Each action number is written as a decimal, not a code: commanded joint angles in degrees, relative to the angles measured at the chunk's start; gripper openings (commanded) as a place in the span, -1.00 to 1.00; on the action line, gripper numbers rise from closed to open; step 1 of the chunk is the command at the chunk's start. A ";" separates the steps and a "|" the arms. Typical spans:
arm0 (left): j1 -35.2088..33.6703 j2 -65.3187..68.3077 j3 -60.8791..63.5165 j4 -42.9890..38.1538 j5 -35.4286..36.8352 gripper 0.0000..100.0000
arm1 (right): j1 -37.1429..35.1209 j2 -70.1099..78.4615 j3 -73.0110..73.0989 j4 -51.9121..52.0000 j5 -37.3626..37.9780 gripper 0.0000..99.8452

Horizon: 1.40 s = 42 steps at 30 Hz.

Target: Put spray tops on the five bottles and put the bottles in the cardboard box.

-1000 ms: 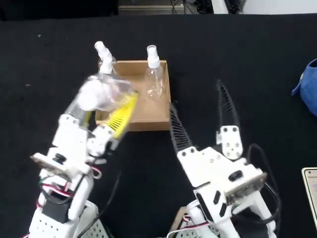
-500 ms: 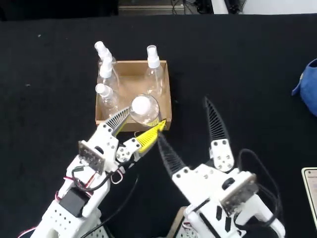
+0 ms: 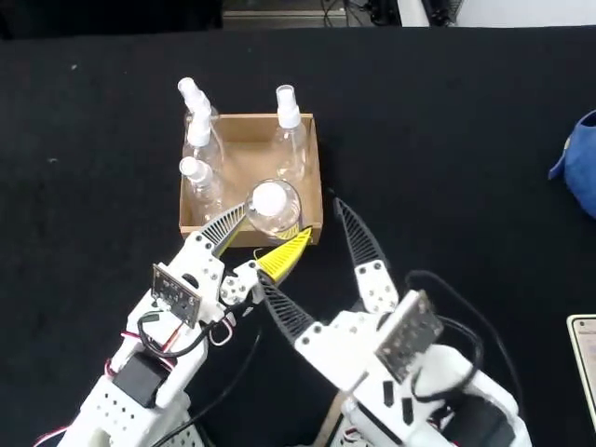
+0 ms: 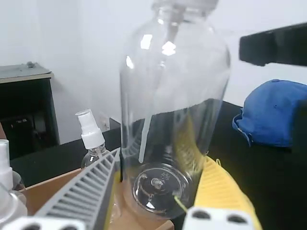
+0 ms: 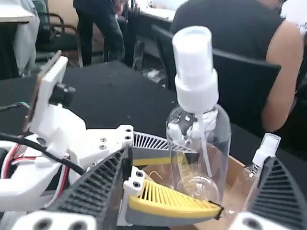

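Observation:
The cardboard box (image 3: 312, 177) holds three capped clear bottles along its left wall (image 3: 198, 135) and one at the back right (image 3: 289, 135). Another spray-topped bottle (image 3: 270, 203) (image 4: 175, 96) (image 5: 199, 148) is held upright above the near right corner. My left gripper (image 3: 264, 233) (image 4: 160, 158) is shut on that bottle low down, its grey finger (image 5: 153, 143) on one side and its yellow finger (image 5: 168, 199) on the other. My right gripper (image 3: 300, 240) (image 5: 197, 158) is open just in front of the box. Its black fingers (image 3: 279, 312) straddle the left gripper without touching the bottle.
A blue cap (image 3: 582, 168) (image 4: 276, 115) lies at the table's right edge, and a white card (image 3: 585, 349) sits nearer the front. Black cloth covers the table around the box. Both arm bases crowd the front middle.
The left gripper carried the bottle from above the box's left side down to a spot above the near right corner. The right arm swung left towards the box, its open fingers now flanking the left gripper.

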 commanded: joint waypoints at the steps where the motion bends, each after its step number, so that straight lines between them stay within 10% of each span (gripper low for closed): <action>1: 0.75 -0.70 1.19 -0.18 -0.09 -0.94 | -0.26 3.91 -3.47 -3.08 -0.26 -0.24; 22: -1.63 -0.70 1.10 0.00 0.00 -0.94 | 2.29 23.25 -7.96 -13.89 2.99 -0.25; 42: -1.10 -0.79 1.10 0.09 0.00 -0.93 | 11.43 23.69 -7.78 -15.21 3.52 -0.98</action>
